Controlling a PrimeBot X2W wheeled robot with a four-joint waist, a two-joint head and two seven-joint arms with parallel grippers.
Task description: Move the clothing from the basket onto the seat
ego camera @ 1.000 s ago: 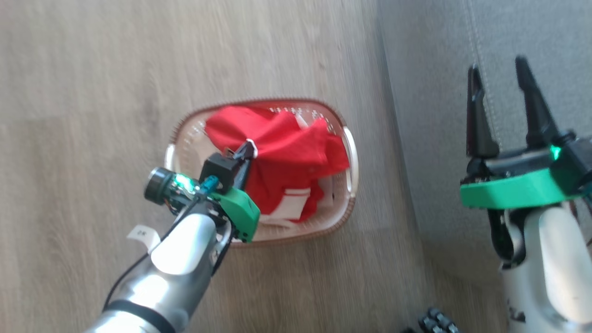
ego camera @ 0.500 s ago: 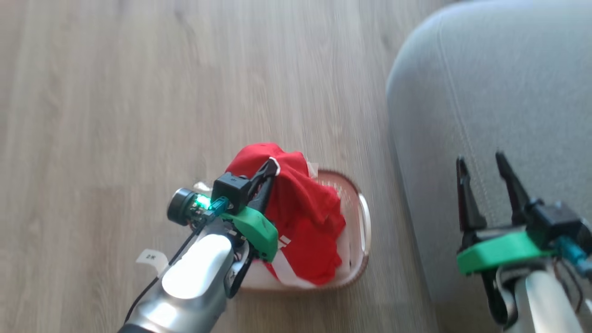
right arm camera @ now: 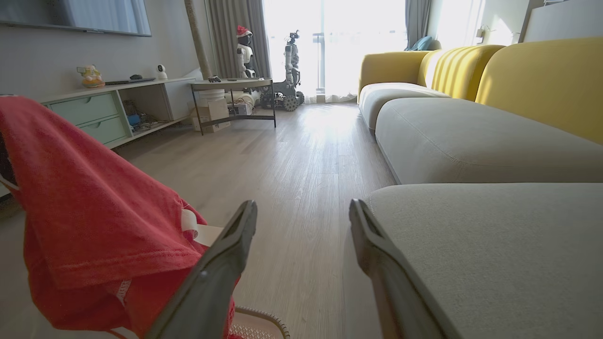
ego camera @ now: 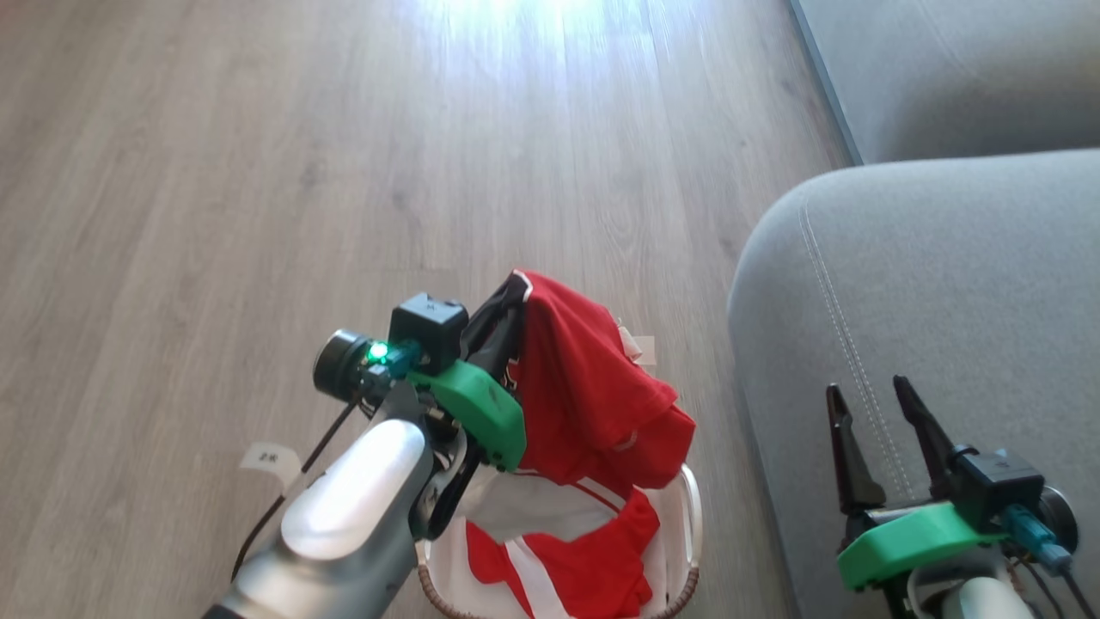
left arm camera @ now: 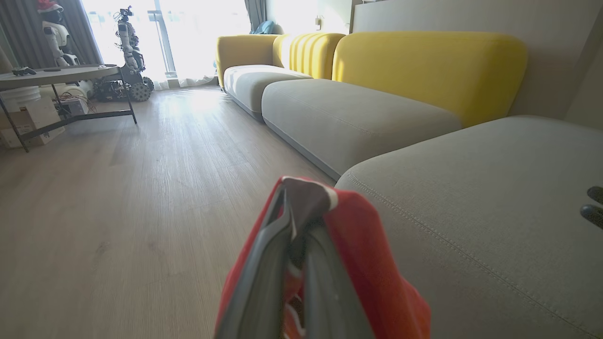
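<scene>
The clothing (ego camera: 584,395), a red jersey with white panels, hangs from my left gripper (ego camera: 514,291), which is shut on a fold of it above the basket (ego camera: 692,516). Its lower part still trails into the cream basket at the bottom of the head view. In the left wrist view the red clothing (left arm camera: 372,254) drapes over my closed fingers (left arm camera: 264,278). My right gripper (ego camera: 868,397) stands open and empty over the grey seat (ego camera: 945,284). From the right wrist the clothing (right arm camera: 89,202) hangs at left, the seat (right arm camera: 490,245) lies at right, and the gripper (right arm camera: 304,209) is open.
Wooden floor (ego camera: 258,172) stretches to the left and ahead. A paper tag (ego camera: 271,460) is fixed to the cable of my left arm. Further grey cushions with yellow backs (left arm camera: 424,66) run along the wall. A side table (right arm camera: 233,87), a cabinet (right arm camera: 103,110) and parked robots (right arm camera: 289,70) stand far off.
My left gripper has lifted the clothing up out of the basket. The head camera has tilted up, so the basket has slid to the bottom of the view.
</scene>
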